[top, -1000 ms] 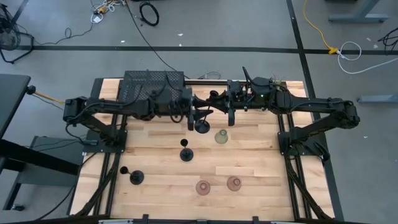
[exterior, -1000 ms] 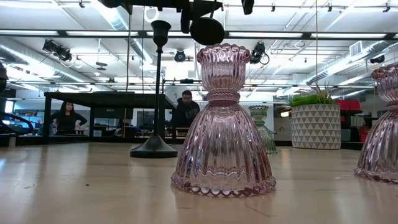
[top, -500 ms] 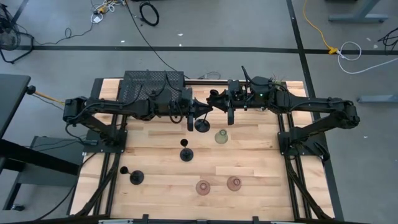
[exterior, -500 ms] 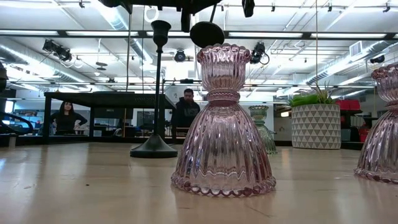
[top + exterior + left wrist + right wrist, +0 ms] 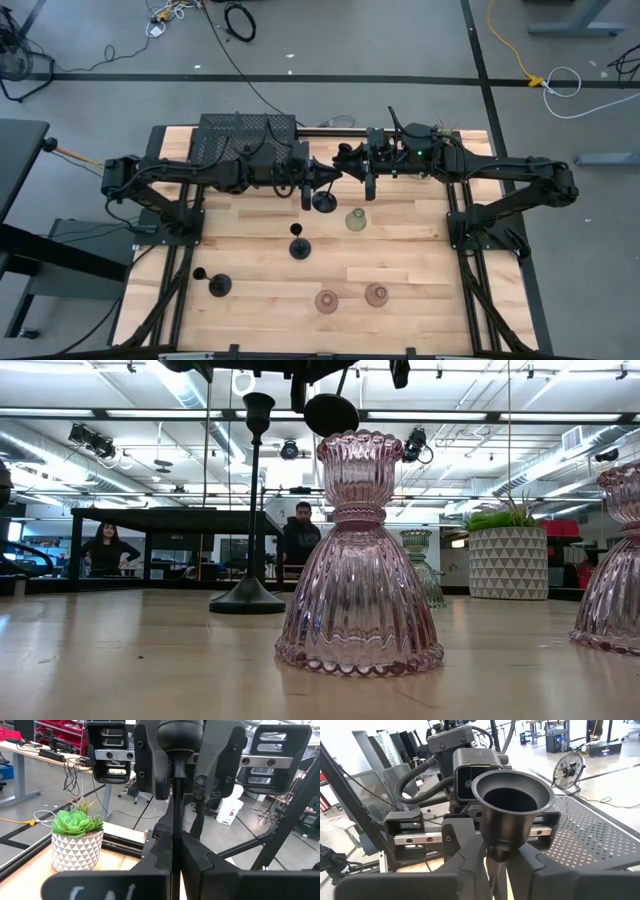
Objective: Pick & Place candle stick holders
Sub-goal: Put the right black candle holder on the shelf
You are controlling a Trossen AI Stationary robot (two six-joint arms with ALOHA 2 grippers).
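Black holder's cup (image 5: 512, 810) between right gripper (image 5: 496, 870) jaws.

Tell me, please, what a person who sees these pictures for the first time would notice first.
Probably the two arms meeting above the far middle of the table, both on one black candle stick holder held in the air: the left gripper is shut on its stem, while the right gripper is at its cup end. In the low view, a pinkish glass holder fills the foreground, with a green plant in a white pot behind it.
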